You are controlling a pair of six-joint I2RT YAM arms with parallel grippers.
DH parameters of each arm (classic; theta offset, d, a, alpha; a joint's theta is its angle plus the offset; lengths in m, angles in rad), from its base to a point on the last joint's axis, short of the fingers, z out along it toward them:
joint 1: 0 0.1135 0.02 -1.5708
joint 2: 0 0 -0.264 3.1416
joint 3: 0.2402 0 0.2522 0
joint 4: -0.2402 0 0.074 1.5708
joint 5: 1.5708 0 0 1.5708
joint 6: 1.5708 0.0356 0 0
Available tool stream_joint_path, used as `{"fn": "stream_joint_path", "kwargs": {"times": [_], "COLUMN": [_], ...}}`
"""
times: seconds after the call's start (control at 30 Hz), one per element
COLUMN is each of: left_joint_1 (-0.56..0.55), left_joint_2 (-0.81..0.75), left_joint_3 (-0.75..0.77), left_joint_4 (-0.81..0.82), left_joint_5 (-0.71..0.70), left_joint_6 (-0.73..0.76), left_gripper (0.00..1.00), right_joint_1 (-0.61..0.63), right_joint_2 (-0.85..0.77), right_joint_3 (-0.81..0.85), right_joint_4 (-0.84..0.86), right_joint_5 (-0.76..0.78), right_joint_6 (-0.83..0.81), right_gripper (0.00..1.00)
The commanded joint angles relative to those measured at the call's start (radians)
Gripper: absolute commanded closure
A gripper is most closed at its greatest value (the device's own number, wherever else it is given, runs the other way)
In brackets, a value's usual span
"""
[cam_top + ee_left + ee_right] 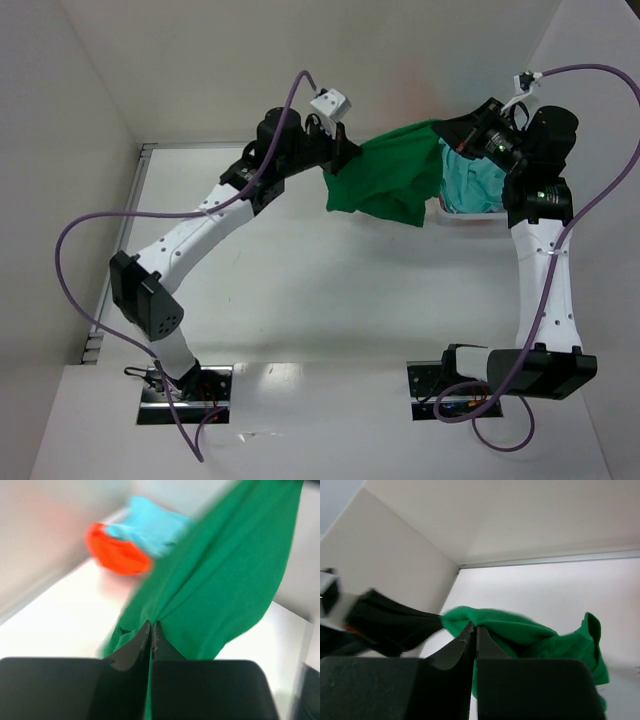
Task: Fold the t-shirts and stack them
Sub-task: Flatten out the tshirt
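Observation:
The dark green t-shirt (392, 173) hangs in the air between both grippers at the back of the table. My left gripper (347, 155) is shut on its left edge, with the cloth pinched between the fingers in the left wrist view (151, 630). My right gripper (447, 133) is shut on its right edge, seen in the right wrist view (473, 632). The green t-shirt also shows in the left wrist view (225, 580) and the right wrist view (530, 635). The light teal t-shirt (472, 185) lies in the basket at the back right, also in the left wrist view (150, 525). The orange t-shirt (117, 552) lies beside it.
The white mesh basket (465, 215) stands at the back right by the right arm. White walls close the table at the left (60, 150) and back (250, 70). The left arm's black gripper (390, 622) shows in the right wrist view.

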Motion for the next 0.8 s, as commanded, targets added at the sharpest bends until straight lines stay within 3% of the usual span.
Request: {"fn": "stream_joint_path", "kwargs": {"times": [0.0, 0.3, 0.43, 0.57, 0.6, 0.67, 0.7, 0.77], "left_joint_1": [0.016, 0.049, 0.049, 0.049, 0.049, 0.049, 0.049, 0.049], "left_joint_2": [-0.128, -0.260, -0.269, -0.269, -0.269, -0.269, -0.269, -0.269], "left_joint_3": [0.079, 0.098, 0.108, 0.108, 0.108, 0.118, 0.129, 0.138], "left_joint_4": [-0.071, -0.071, -0.081, -0.091, -0.100, -0.111, -0.111, -0.123], "left_joint_5": [-0.261, -0.395, -0.407, -0.407, -0.407, -0.407, -0.418, -0.432], "left_joint_6": [0.078, 0.101, 0.101, 0.101, 0.101, 0.101, 0.101, 0.101], "left_gripper": [1.00, 1.00, 1.00, 1.00, 1.00, 1.00, 1.00, 1.00], "right_joint_1": [0.007, 0.007, 0.016, 0.051, 0.063, 0.135, 0.168, 0.265], "right_joint_2": [0.015, 0.035, 0.026, 0.006, 0.006, -0.003, -0.003, -0.003], "right_joint_3": [-0.013, -0.033, -0.063, -0.099, -0.117, -0.140, -0.164, -0.192], "right_joint_4": [-0.015, 0.056, 0.066, 0.099, 0.099, 0.120, 0.120, 0.131], "right_joint_5": [0.075, -0.005, -0.014, -0.035, -0.035, -0.035, 0.007, 0.046], "right_joint_6": [-0.074, -0.053, -0.043, -0.031, -0.019, -0.019, -0.034, -0.048], "right_gripper": [0.97, 0.89, 0.93, 0.91, 0.78, 0.68, 0.50, 0.28]}}
